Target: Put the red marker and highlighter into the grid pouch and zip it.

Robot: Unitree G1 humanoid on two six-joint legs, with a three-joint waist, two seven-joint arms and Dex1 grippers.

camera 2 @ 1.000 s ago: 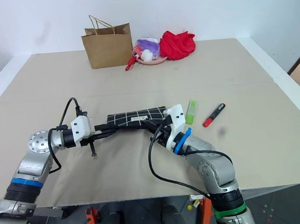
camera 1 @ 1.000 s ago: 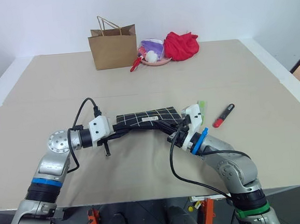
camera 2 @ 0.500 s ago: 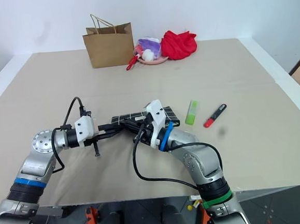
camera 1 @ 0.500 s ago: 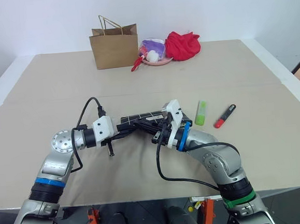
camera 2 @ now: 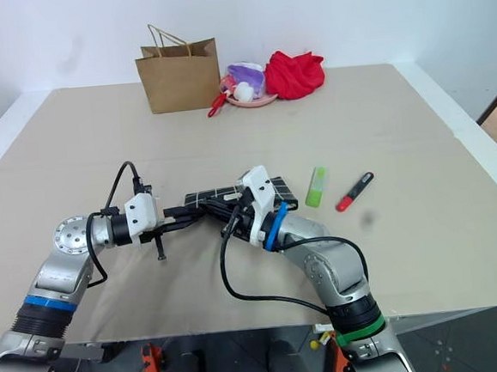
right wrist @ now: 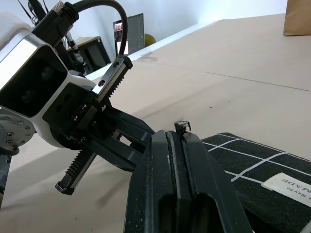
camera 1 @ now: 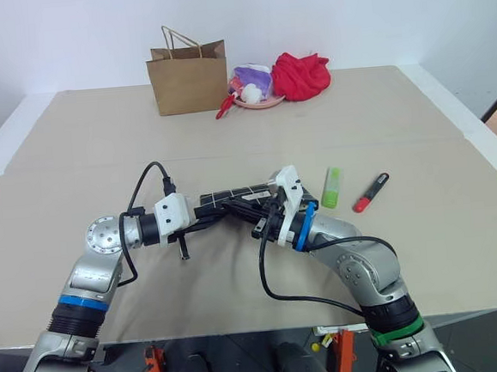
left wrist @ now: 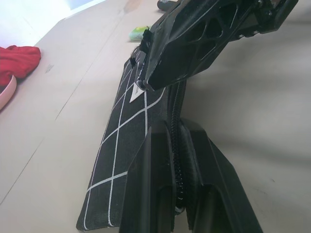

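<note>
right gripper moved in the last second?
Yes. The right gripper slid along the black grid-lined fabric pouch toward the left gripper, away from the lime-green highlighter.

Head stereo looking down, wrist cameras close

Both arms reached inward over the table, their wrists almost meeting at its middle. The left gripper [camera 1: 206,213] pointed to the right with its fingers pressed together, and the right gripper [camera 1: 244,210] pointed toward it, fingers likewise closed.
</note>
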